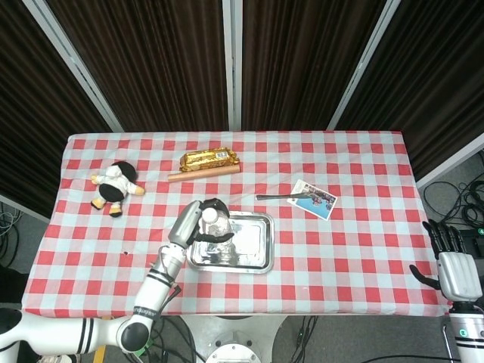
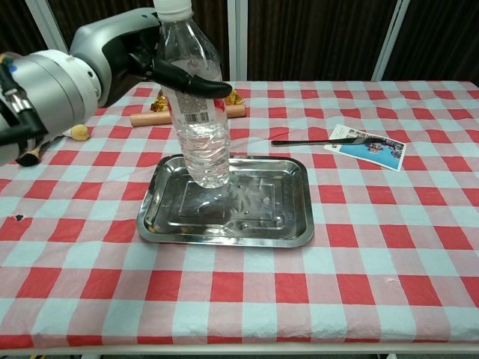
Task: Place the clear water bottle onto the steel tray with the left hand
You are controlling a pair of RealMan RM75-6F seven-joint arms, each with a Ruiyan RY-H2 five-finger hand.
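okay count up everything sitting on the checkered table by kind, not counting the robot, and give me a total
Clear water bottle, held by the left hand over the tray: 1
Steel tray: 1
Plush toy: 1
Gold snack packet: 1
Wooden rolling pin: 1
Dark utensil: 1
Picture card: 1
Total: 7

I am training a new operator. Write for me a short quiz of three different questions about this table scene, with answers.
1. True or false: the left hand grips the clear water bottle.
2. The bottle is over which thing? A) postcard B) steel tray C) plush toy
3. Fill in: the black fork lies partly on the ____.

Key: 1 true; 2 B; 3 postcard.
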